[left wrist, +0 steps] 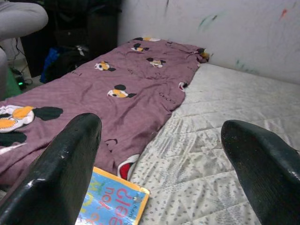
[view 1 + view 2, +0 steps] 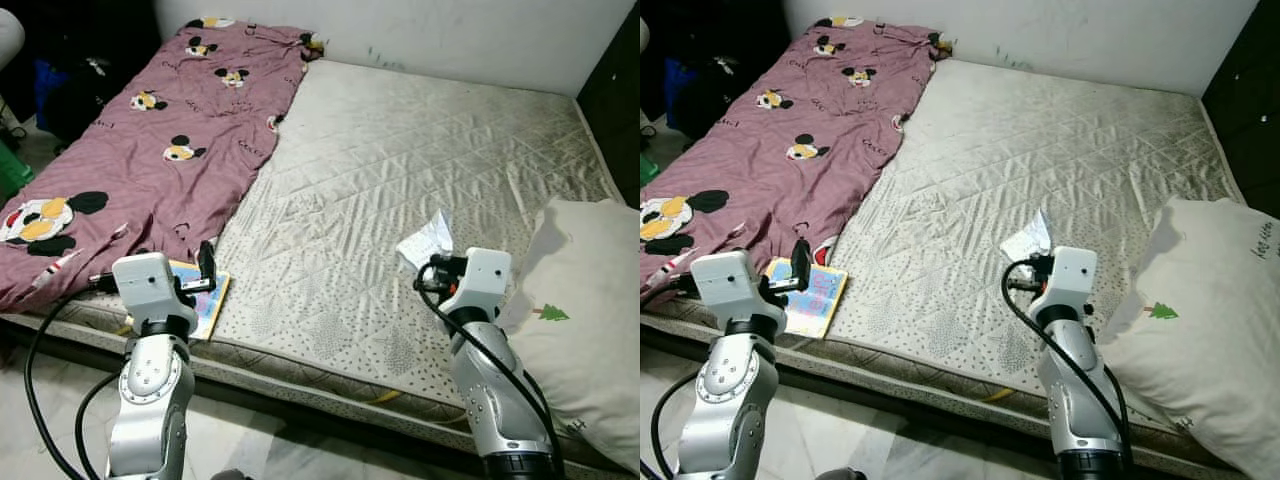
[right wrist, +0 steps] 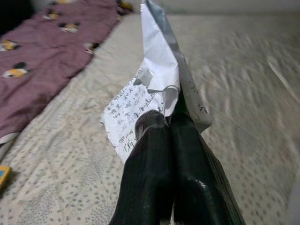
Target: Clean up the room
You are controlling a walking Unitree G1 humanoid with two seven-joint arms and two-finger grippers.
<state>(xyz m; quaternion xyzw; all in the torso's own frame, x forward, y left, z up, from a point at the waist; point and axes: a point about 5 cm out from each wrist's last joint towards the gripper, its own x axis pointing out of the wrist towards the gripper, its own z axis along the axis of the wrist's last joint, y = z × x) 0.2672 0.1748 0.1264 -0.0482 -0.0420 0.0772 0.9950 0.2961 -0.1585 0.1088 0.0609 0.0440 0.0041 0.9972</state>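
Two silver arms, lower foreground, raised over the near edge of the bed.

Left gripper: black fingers spread wide apart, holding nothing; poised just above a thin picture book with a yellow border and blue cover, which lies flat at the mattress's near edge, partly against the blanket's hem.

Right gripper: fingers pressed together, pinching a crumpled sheet of white paper with handwritten lines. Paper stands up from the fingertips, over the middle of the mattress near the front; whether its lower edge touches the surface cannot be told.

Bare quilted mattress, off-white, stained and creased: occupies most of the scene, set against a white wall.

Mauve blanket printed with cartoon mouse heads: spread lengthwise along the robot's left side of the mattress, from the wall to the near edge.

White pillow with a small green tree motif: lies at the right front corner, overhanging the mattress edge.

Dark bags and clutter: on the floor beyond the blanket's left side, detail unclear.
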